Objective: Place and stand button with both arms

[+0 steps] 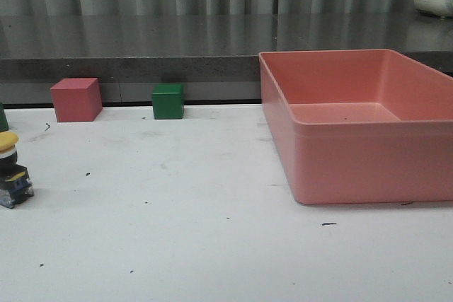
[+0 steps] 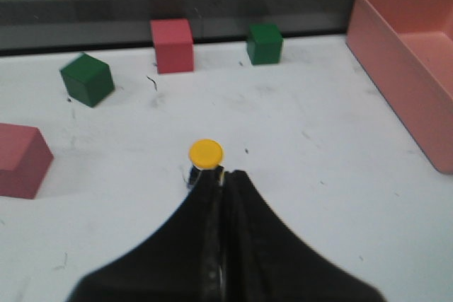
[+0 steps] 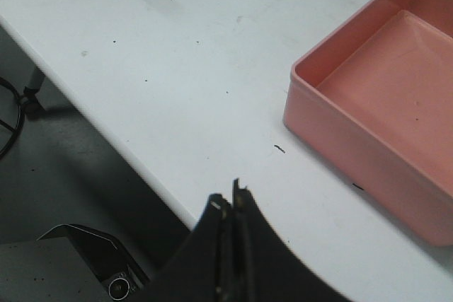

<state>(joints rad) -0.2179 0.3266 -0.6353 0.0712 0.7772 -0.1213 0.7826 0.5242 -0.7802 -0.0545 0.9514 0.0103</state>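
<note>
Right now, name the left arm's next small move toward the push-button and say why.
Probably open the left gripper. Its fingers are pressed together well above and back from the push-button, which stands upright, yellow cap up, on the white table. Shut fingers cannot straddle its dark base, so opening likely comes before any advance.

Both pincers, left (image 2: 221,178) and right (image 3: 232,199), have their 2 fingers pressed together, gripping nothing.
</note>
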